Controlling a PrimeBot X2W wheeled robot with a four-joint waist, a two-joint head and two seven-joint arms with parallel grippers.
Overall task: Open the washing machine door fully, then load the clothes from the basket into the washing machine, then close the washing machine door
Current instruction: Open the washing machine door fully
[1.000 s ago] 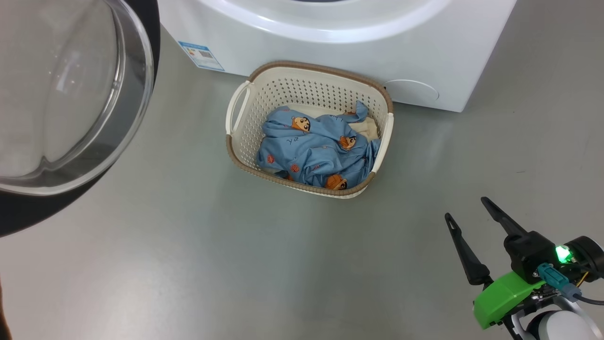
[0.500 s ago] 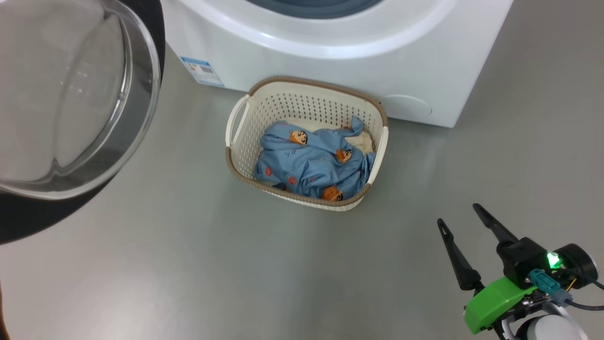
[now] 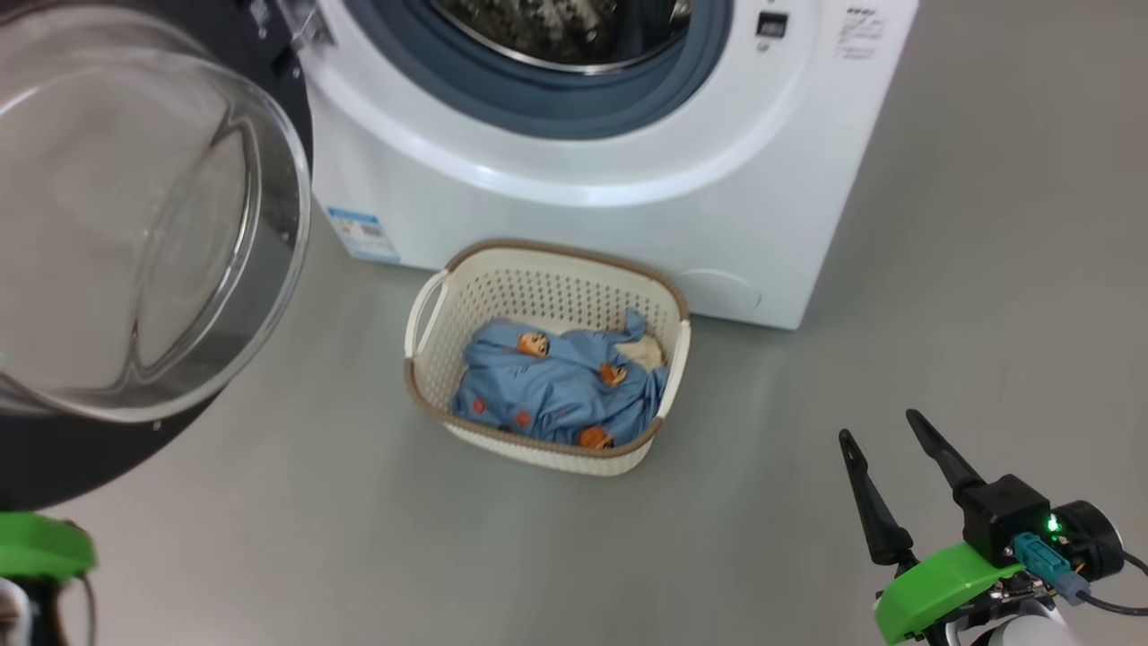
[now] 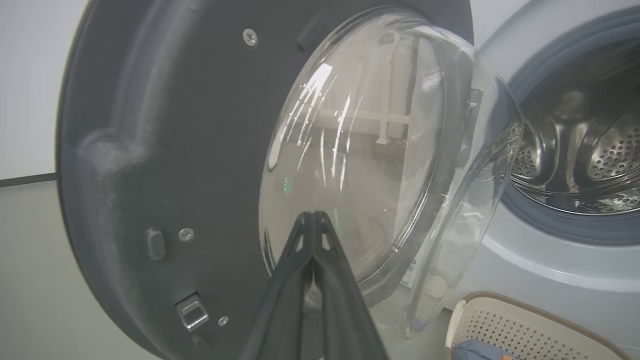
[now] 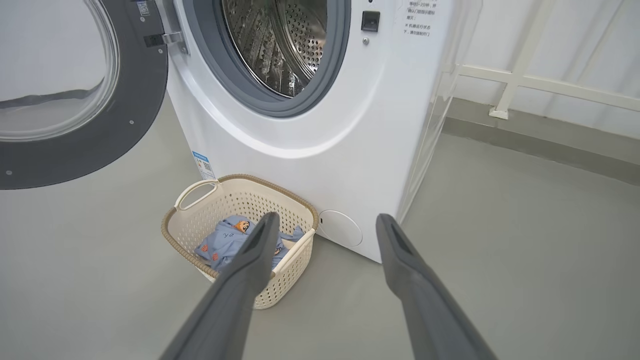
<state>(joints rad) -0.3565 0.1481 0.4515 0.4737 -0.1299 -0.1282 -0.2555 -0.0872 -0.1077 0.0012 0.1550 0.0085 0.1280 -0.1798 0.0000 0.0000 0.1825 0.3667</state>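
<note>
Nearest in, the right gripper [image 3: 879,426] sits low at the right, its two long dark fingers spread wide with nothing between them, over smooth grey floor [image 3: 359,538]. The left gripper [image 4: 312,216] has its fingers pressed tight together, tips aimed straight at the washing machine door [image 4: 175,150]. Whether they touch the glass, I can't tell.

That door stands swung out to the left of the opening. It has a matte black inner face with screws and a small metal latch [image 4: 192,312], and a clear glass bowl bulging out. In the left wrist view the bowl covers part of the steel drum [image 4: 600,150].

Further out, the basket [image 3: 547,249] is on the floor just beside the washing machine [image 3: 583,224], below the opening. It is cream perforated plastic with a brown woven-look rim and white loop handles. The clothes [image 3: 556,390] lie rumpled inside it, soft light-blue cloth with small orange faces and a scrap of cream at the far right. In the right wrist view, that gripper's own left finger crosses the basket's near corner.

Beyond that comes the glossy white cabinet, with a grey rubber seal [image 3: 556,99], a blue label [image 3: 359,231] and a round cover [image 3: 717,292]. The head view catches just the drum's lower edge, while the right wrist view looks deep inside and also takes in a white railing [image 5: 525,75].
</note>
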